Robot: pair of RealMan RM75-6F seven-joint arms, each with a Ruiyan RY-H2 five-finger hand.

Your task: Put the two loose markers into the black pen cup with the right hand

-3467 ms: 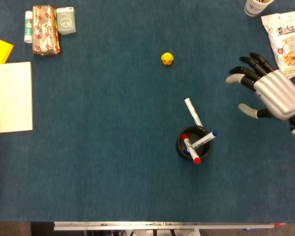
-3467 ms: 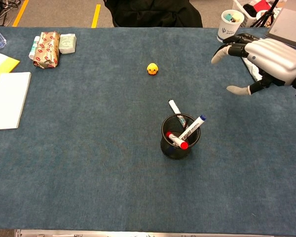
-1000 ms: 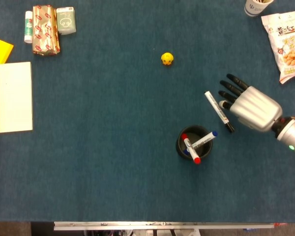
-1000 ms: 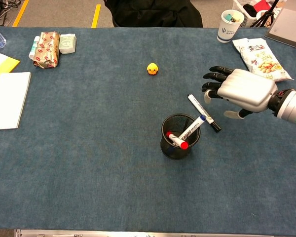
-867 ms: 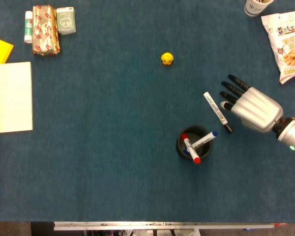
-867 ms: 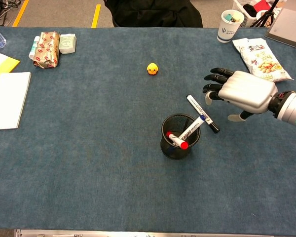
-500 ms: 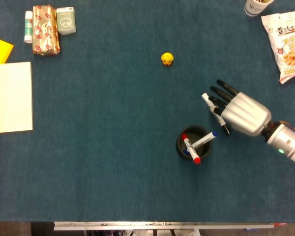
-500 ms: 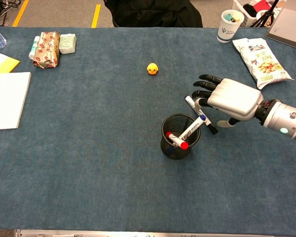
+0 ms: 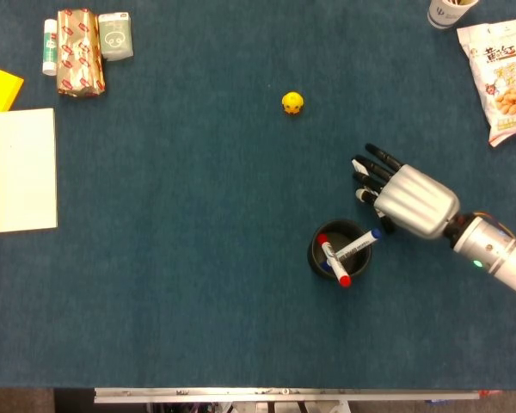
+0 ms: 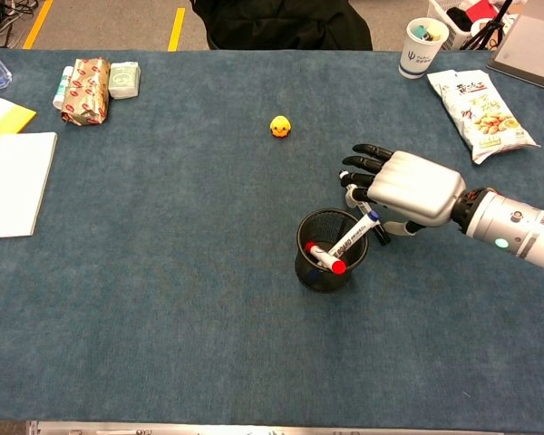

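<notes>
One white marker [image 10: 367, 214] under right hand [image 10: 408, 192], grasp unclear; black mesh cup [image 10: 319, 263] adjacent.

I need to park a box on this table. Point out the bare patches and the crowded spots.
Bare cloth runs wide between the white notebook and the black pen cup, and along the whole near edge. Crowded: around the cup, where the right hand covers a marker, and both far corners.

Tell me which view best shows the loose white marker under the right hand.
Chest view: the white marker shows from its white end to its black tip below the right hand. Head view shows only its white end past the fingers.
</notes>
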